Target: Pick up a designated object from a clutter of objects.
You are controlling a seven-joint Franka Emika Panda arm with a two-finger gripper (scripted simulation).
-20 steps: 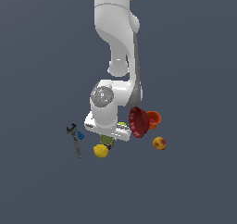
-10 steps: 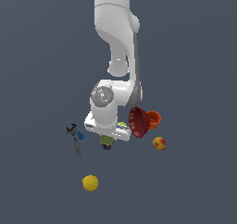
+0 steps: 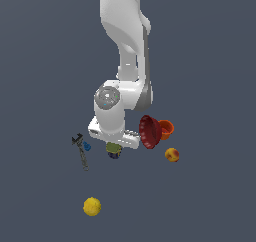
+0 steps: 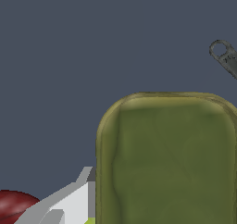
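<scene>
Exterior view: the arm is lowered over the clutter, with the gripper (image 3: 114,145) directly above the can (image 3: 114,151). The can sits under the wrist, at the arm's 6 o'clock. From the can, the wrench (image 3: 80,148) and blue bit (image 3: 87,146) lie at 9 o'clock, the red bowl (image 3: 149,131) and orange cup (image 3: 166,128) at 2 o'clock, and the fruit (image 3: 172,154) at 3 o'clock. The yellow ball (image 3: 92,206) has changed position: a second ago it lay just beside the can; it now lies well apart at 7 o'clock. Judgement: the descent knocked it away, which clears that side of the can for the grasp.

Wrist view: the can's olive top (image 4: 169,160) fills much of the frame, very close to the camera. One pale finger (image 4: 69,204) shows beside it, with the bowl rim (image 4: 16,204) beyond. Whether the jaws are open or closed on the can cannot be told.
</scene>
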